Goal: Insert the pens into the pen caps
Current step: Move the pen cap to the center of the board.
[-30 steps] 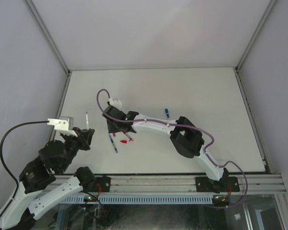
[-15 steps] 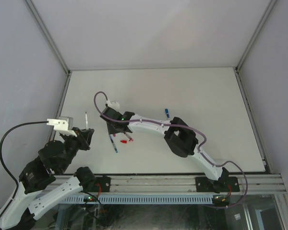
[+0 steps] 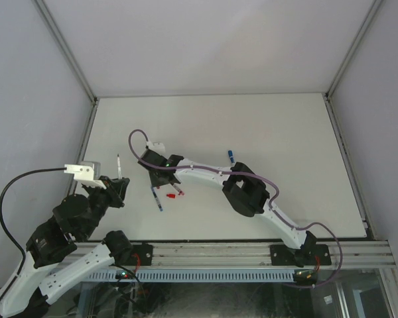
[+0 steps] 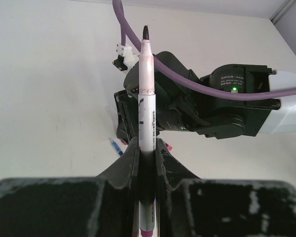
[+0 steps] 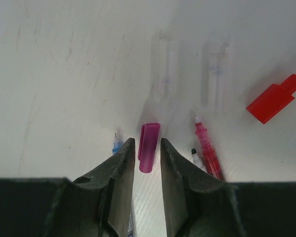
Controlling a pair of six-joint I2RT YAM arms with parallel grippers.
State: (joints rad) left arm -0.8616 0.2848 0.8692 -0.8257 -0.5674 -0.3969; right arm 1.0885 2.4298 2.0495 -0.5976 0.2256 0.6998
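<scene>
From the top view, the left gripper (image 3: 119,183) is clenched on a thin white pen (image 3: 119,165) that stands upright over the left side of the white table (image 3: 272,126). The right gripper (image 3: 160,183) is low over the loose pens, among them a blue pen (image 3: 158,200) and a red pen (image 3: 178,192). A small blue cap (image 3: 231,157) lies apart, beside the right arm.

In the left wrist view, the held pen (image 4: 146,98) is a slim, glossy white barrel with fine print, a pinkish collar and a dark pointed tip. Its magenta end shows below the black, scuffed fingers (image 4: 127,165) pressed against it. A smooth purple cable (image 4: 187,74) crosses behind it.

In the right wrist view, the matte black fingers (image 5: 122,163) stand narrowly parted astride a short, rounded magenta cap (image 5: 150,138) lying flat on the faintly scratched table. A sliver of table shows between the cap and the left finger, so the grip is not clamped. The red pen (image 5: 207,148) is translucent. A blocky red cap (image 5: 275,98) with a narrower stub at one end lies well to the right.
</scene>
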